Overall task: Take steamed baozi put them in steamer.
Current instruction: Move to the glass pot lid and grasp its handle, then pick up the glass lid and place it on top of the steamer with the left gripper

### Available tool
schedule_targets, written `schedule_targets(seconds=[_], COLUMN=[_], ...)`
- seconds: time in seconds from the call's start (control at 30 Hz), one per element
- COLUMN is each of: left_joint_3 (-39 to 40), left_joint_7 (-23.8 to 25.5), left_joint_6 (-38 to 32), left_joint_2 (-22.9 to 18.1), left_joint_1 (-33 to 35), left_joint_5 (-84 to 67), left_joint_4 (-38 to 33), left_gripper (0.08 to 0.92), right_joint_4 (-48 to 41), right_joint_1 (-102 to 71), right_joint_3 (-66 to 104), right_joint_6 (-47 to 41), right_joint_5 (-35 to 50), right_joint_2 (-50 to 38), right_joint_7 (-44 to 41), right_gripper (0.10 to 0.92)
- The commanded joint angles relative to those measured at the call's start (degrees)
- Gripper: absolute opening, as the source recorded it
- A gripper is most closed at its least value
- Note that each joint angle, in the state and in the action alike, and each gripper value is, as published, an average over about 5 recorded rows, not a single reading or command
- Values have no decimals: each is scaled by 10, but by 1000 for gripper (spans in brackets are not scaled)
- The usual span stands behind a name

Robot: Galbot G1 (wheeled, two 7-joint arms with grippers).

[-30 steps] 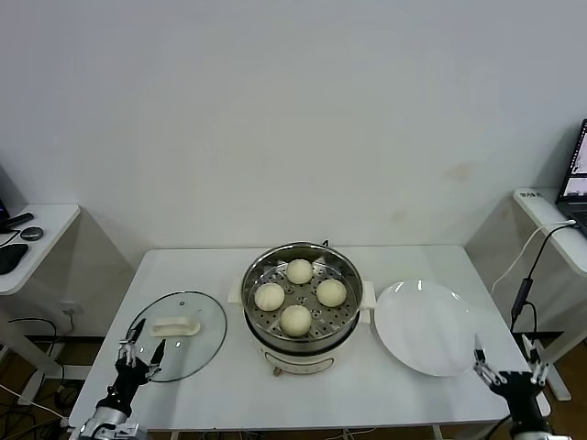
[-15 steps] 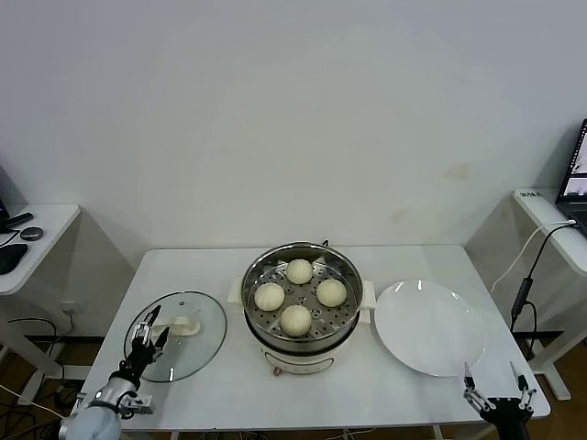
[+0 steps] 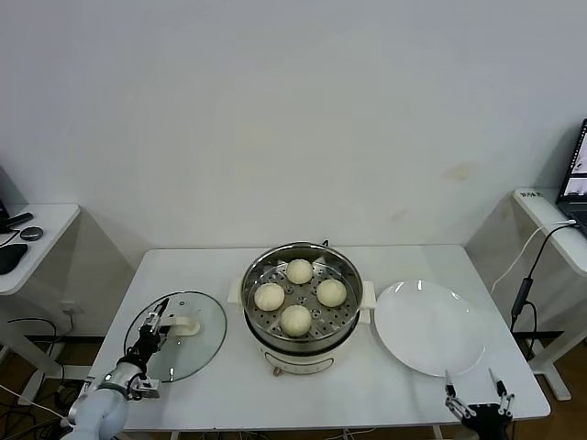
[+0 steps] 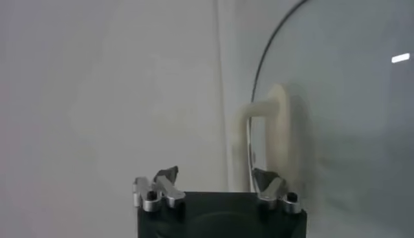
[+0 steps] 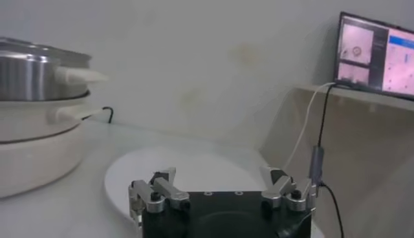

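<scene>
Several cream-white steamed baozi (image 3: 295,318) lie on the perforated tray inside the shiny steel steamer (image 3: 344,323) at the table's middle. The steamer's side also shows in the right wrist view (image 5: 32,77). My left gripper (image 3: 154,324) is open over the near left part of the glass lid (image 3: 197,339), close to its white handle (image 3: 183,324); the handle shows just ahead of it in the left wrist view (image 4: 279,129). My right gripper (image 3: 474,396) is open and empty at the table's front edge, near the white plate (image 3: 428,326).
The white plate (image 5: 194,169) lies right of the steamer. Side desks stand at the far left (image 3: 27,240) and far right (image 3: 559,220), the right one with a laptop and cables. The white table (image 3: 229,394) has bare room at the front.
My left gripper has moved forward and down over the glass lid toward its handle. My right gripper has dropped back and left along the table's front edge.
</scene>
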Motion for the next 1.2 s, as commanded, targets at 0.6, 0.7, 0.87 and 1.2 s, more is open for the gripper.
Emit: schedule_targets(seconds=[0.6,0.7,0.87,1.2], left_joint_3=[-45,-66,-91,-55], left_joint_7=[-10,-6,46,145], left_joint_6=[9,45,129,208], left_joint_2=[21,40,82,150], left_joint_1=[85,138,186,132], left_joint_5=[-79,-99,-126,-178], left_joint_4=[-159,-236,-354,-451], left_gripper=[172,172,172,172], right_joint_4=[-1,-1,-6,-13], right_joint_1=[-2,-4,-3,1], right_joint_3=[-64,-69,-81,-97], right_joint_6=[-15,-14,-9,-6], right_joint_5=[25,22,19,11], right_joint_2=[0,-3,-6,-14], right_joint_7=[-27,-30,-32,-32], right_gripper=[823,823,823,823])
